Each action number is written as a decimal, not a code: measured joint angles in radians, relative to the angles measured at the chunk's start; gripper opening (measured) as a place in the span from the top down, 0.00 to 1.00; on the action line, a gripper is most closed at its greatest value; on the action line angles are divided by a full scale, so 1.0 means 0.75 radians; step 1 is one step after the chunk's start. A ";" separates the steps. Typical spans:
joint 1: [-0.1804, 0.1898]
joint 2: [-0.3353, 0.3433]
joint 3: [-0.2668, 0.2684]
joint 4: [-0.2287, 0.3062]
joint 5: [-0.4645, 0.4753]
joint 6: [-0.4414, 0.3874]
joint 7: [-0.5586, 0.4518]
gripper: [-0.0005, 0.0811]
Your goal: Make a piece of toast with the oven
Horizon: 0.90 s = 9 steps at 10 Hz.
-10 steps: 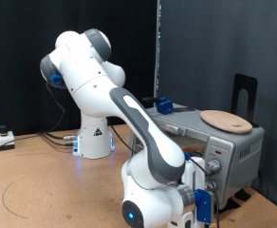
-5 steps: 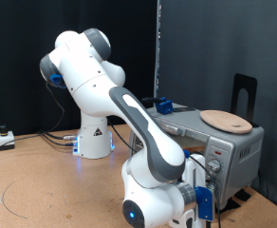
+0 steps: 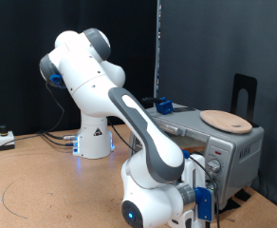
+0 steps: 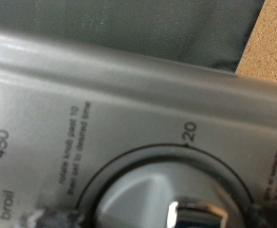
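Observation:
The silver-grey oven (image 3: 237,148) stands at the exterior view's right, and its knob panel faces my hand. My gripper (image 3: 211,173) is pressed up to the knobs, and the wrist hides its fingers. The wrist view is filled by the oven's panel (image 4: 120,90), with the markings "20", "450" and "broil". A grey knob (image 4: 181,201) sits very close in front of the camera. The fingers do not show clearly there. The piece of toast is not in view. The brownish patch behind the glass door (image 3: 190,145) is too unclear to name.
A round light wooden board (image 3: 226,121) lies on top of the oven, and a small blue object (image 3: 163,104) stands at its far end. A black stand (image 3: 245,93) rises behind the oven. Cables (image 3: 25,195) and a white box (image 3: 3,139) lie at the exterior view's left.

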 joint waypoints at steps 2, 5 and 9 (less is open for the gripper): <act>0.000 0.000 0.000 0.000 0.000 0.000 0.000 0.59; 0.001 0.000 -0.002 0.000 0.000 0.013 0.000 0.59; 0.000 0.000 -0.026 0.008 -0.002 0.054 -0.003 0.26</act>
